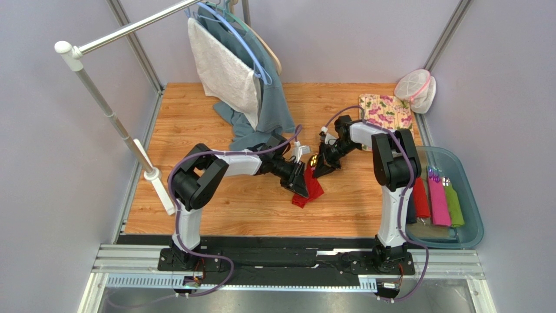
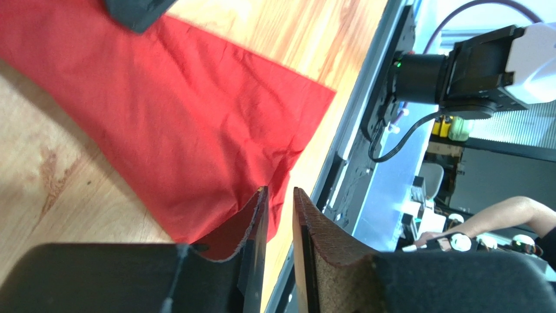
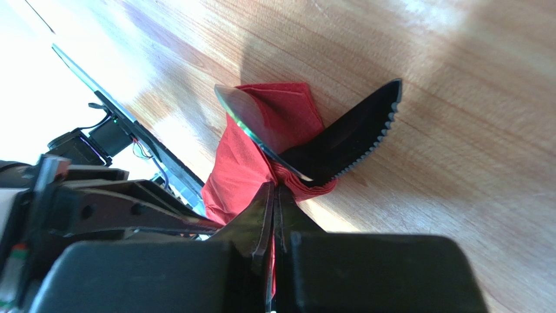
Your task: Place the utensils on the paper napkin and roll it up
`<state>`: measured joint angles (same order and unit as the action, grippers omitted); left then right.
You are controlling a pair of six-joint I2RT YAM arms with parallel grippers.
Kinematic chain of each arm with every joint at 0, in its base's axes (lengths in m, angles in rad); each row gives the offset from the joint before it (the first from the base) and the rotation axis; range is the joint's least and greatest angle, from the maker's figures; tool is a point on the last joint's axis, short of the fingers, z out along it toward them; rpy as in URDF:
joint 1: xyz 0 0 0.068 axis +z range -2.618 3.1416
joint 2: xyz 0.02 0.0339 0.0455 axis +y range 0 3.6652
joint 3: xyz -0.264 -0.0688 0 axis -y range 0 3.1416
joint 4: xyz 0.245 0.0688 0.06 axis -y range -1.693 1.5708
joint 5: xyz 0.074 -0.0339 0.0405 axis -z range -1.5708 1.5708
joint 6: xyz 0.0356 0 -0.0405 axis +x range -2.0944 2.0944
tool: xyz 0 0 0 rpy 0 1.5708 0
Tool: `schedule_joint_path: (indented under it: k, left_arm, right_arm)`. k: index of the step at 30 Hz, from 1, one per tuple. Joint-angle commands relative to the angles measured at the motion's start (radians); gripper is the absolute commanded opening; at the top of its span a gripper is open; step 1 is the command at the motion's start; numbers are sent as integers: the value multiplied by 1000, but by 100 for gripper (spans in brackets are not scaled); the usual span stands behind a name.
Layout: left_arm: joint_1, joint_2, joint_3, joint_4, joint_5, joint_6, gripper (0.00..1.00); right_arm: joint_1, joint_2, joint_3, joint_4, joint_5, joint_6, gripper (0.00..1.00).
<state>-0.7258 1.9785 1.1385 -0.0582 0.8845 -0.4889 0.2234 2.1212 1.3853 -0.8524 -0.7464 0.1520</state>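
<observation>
- In the overhead view, the napkin [image 1: 310,193] lies on the table [image 1: 215,202] between your two pincers. It is bunched into a short strip whose long axis runs roughly from 1 o'clock to 7 o'clock.
- Your right pincer [image 1: 322,167] sits at the strip's 1 o'clock end, and your left pincer [image 1: 302,185] touches its 9 o'clock flank. Both are already on it, so neither arm has to travel.
- In the right wrist view, the right pincer [image 3: 274,193] is clamped tight on a gather of the napkin [image 3: 238,173], and the utensils come out of that pinch.
- The black serrated knife [image 3: 355,134] points to 2 o'clock. A shiny second utensil [image 3: 251,120], which I can't identify, points to 11 o'clock. They splay apart rather than lie parallel.
- In the left wrist view, the left pincer [image 2: 280,199] is parted by a thin gap, with the near edge of the napkin [image 2: 183,117] curling up against one side of it. I'd judge it holds nothing. The flat sheet spreads away toward 10 o'clock.
- My judgement is that the roll depends on that loose sheet lying on the left pincer's side. That makes your left arm the better placed to fold it over while the right pins the bundle.
</observation>
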Motion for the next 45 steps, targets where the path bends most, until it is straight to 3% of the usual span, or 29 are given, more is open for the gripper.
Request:
schedule_joint_path:
  k: [1,6,12,15,16,18,30,35,45]
  left_arm:
    - [-1,29,27,-60,8,52,28]
    - [3,78,24,-80,-4,49,25]
    - [26,126,41,-103,-39,46,15]
    - [29,134,41,-104,-47,46,12]
    - [29,134,43,-104,-47,46,12]
    - [31,132,44,-104,-50,46,11]
    - [31,141,66,-114,-67,39,11]
    - [31,143,66,-111,-64,38,11]
    - [31,138,58,-88,-41,36,11]
  right_arm:
    - [1,63,9,92,147,-40,0]
    - [1,77,26,90,142,-35,0]
    - [-4,72,37,75,95,-37,0]
    - [-24,33,41,66,30,-17,13]
    - [-28,19,47,59,12,-12,21]
    - [-39,-20,70,36,1,-6,26]
    - [-9,-152,40,-4,-91,40,22]
    - [19,-116,-38,24,-120,38,18]
    - [-10,-32,-155,76,-16,-52,11]
